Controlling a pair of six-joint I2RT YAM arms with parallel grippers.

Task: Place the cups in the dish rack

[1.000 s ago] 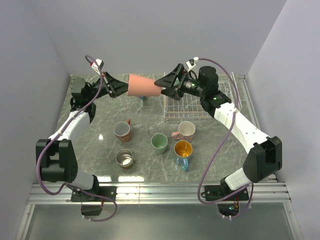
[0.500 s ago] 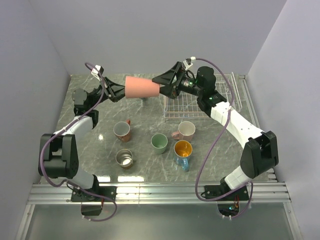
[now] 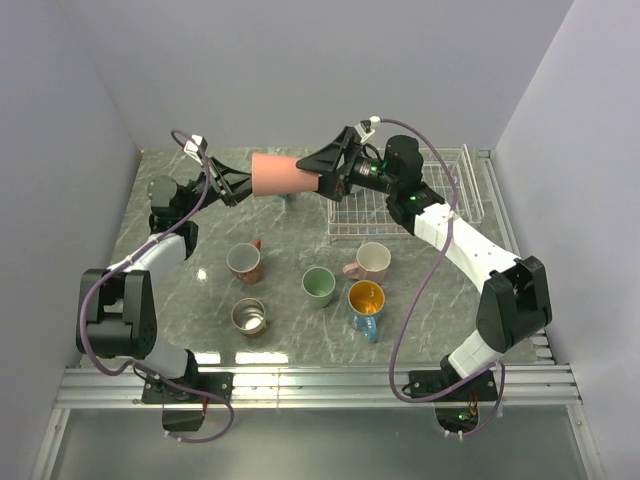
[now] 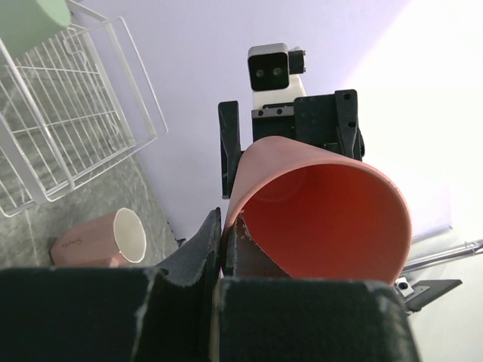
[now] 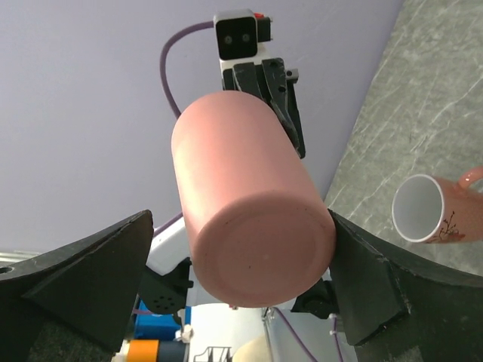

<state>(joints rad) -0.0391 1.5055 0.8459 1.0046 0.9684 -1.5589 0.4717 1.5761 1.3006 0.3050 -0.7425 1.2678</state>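
A salmon pink cup [image 3: 283, 173] hangs level in the air above the back of the table, between both grippers. My left gripper [image 3: 235, 185] is shut on its rim, with one finger inside the cup [image 4: 317, 219] and one outside [image 4: 221, 226]. My right gripper [image 3: 325, 172] is open, with its jaws on either side of the cup's base [image 5: 256, 249]; the right finger touches it and the left stands apart. The white wire dish rack [image 3: 350, 230] is at the back right. A mint green cup [image 4: 30, 19] stands in front of the rack [image 4: 75, 136].
On the table stand a brown mug [image 3: 244, 262], a mint green cup [image 3: 319, 286], a pale pink mug [image 3: 372, 262], a blue cup with a gold inside [image 3: 365, 300] and a steel cup [image 3: 248, 317]. A small blue cup [image 3: 289, 198] stands under the held cup.
My right gripper has shifted slightly left. My right arm has reached further over the rack, bringing its jaws around the cup's base. My left gripper keeps its hold.
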